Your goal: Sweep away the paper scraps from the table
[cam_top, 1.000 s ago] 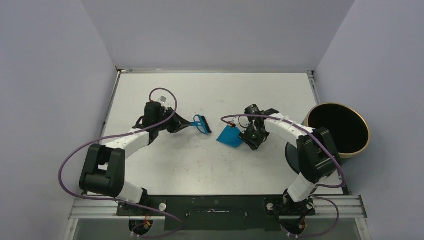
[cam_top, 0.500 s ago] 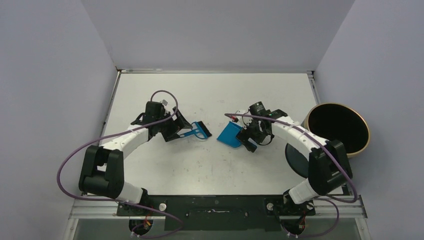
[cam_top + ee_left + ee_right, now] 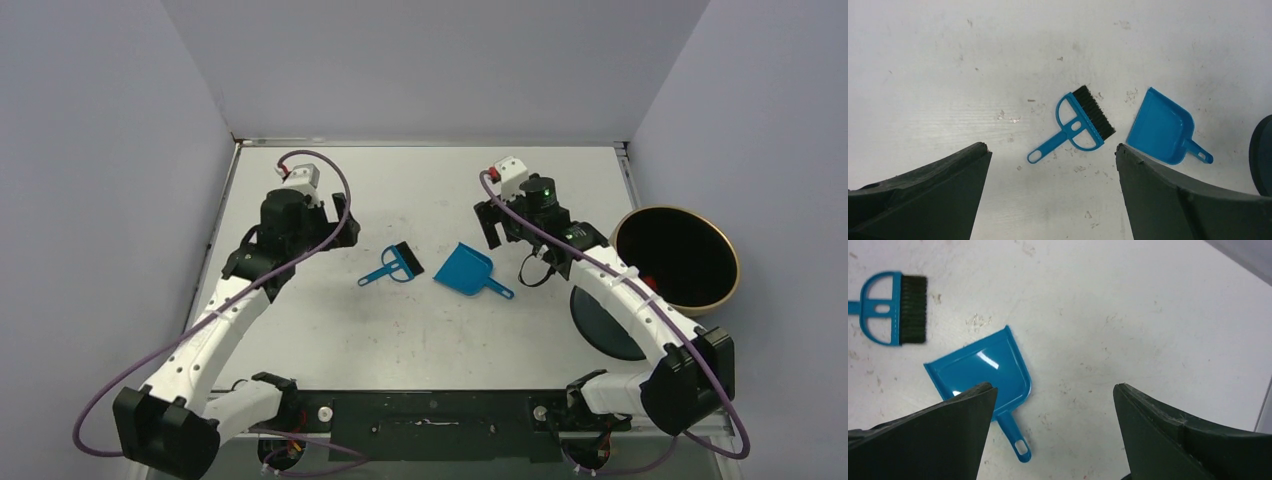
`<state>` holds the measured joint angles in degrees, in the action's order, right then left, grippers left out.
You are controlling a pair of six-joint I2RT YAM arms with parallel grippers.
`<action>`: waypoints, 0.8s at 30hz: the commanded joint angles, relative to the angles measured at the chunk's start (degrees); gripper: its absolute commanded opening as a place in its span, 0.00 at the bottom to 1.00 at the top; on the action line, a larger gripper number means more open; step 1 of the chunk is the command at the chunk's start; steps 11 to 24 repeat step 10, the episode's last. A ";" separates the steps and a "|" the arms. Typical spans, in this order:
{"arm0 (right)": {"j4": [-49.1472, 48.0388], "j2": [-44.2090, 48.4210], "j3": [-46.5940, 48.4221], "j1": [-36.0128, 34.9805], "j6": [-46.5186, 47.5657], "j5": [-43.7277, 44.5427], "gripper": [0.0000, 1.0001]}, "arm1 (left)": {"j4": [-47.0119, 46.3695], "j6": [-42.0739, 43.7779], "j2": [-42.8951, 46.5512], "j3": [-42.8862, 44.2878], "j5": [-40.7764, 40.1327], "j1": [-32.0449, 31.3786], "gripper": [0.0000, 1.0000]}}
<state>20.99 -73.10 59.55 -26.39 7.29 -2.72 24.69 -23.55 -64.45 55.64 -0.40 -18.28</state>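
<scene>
Both arms stood raised over the white table [image 3: 420, 340]. The left gripper [image 3: 1051, 148] hung with its jaws spread wide and nothing between them. It looked down on the small blue brush [image 3: 395, 266], which lay flat near the table's middle with its bristles turned toward the blue dustpan [image 3: 466, 270]. The right gripper [image 3: 1054, 387] was likewise splayed and empty above that dustpan, which lay just right of the brush without touching it, its handle pointing right and toward me. The dark bin [image 3: 735, 265] with its gold rim stood off the table's right edge. I could not pick out the paper scraps for certain. A small red speck [image 3: 650, 283] showed just inside the bin's left rim, too small to name.
</scene>
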 commanded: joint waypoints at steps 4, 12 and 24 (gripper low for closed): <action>-5.16 -1.20 13.73 0.37 -6.65 9.66 0.90 | -7.20 6.58 10.85 3.53 -15.15 -0.79 0.96; -4.68 2.75 12.36 5.06 -5.86 1.69 0.90 | -13.85 8.87 16.44 -5.34 -20.98 -2.80 0.96; -4.68 2.75 12.36 5.06 -5.86 1.69 0.90 | -13.85 8.87 16.44 -5.34 -20.98 -2.80 0.96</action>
